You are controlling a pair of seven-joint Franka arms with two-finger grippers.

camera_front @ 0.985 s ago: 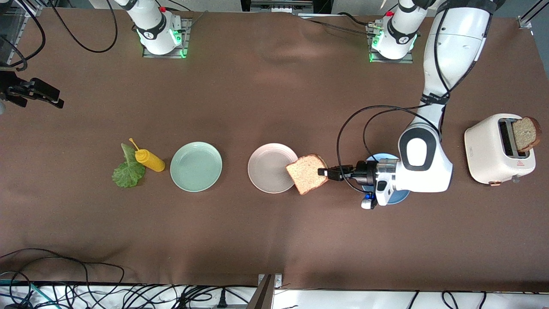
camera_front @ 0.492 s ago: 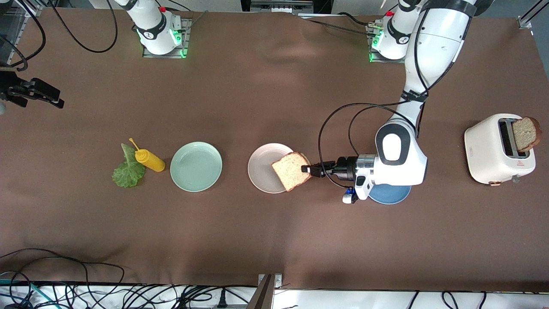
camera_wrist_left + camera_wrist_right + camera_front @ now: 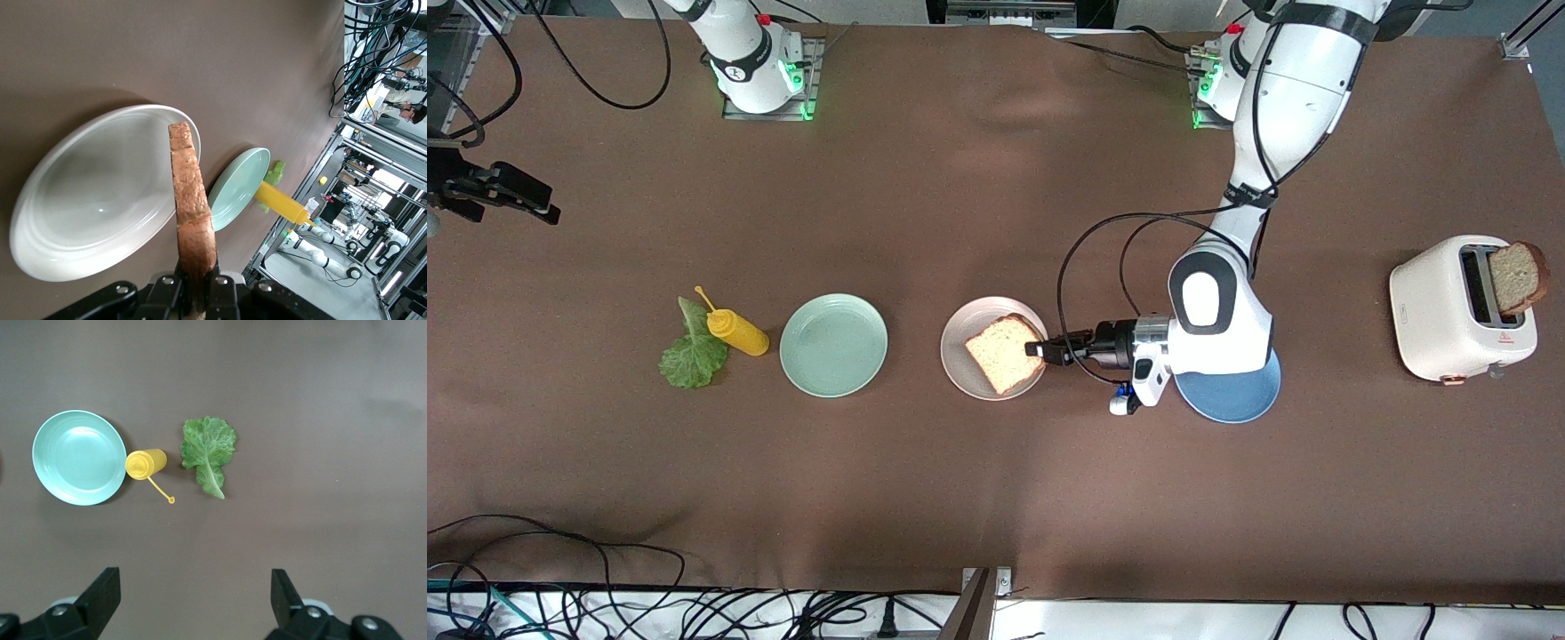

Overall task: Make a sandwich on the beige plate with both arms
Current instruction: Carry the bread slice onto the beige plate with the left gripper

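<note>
Front view | we had the left gripper [image 3: 1040,349] clamped on a toast slice [image 3: 1002,353] over the beige plate [image 3: 966,366], mid-table | right gripper [image 3: 193,600] waited open over the right arm's table end.

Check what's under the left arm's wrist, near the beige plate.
A blue plate lies under the left arm's wrist; the arm covers its half farther from the front camera, so anything there is hidden. The visible part is bare.

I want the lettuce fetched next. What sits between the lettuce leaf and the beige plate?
Front view: the yellow bottle beside the lettuce leaf, then the mint-green plate, then the beige plate.
</note>
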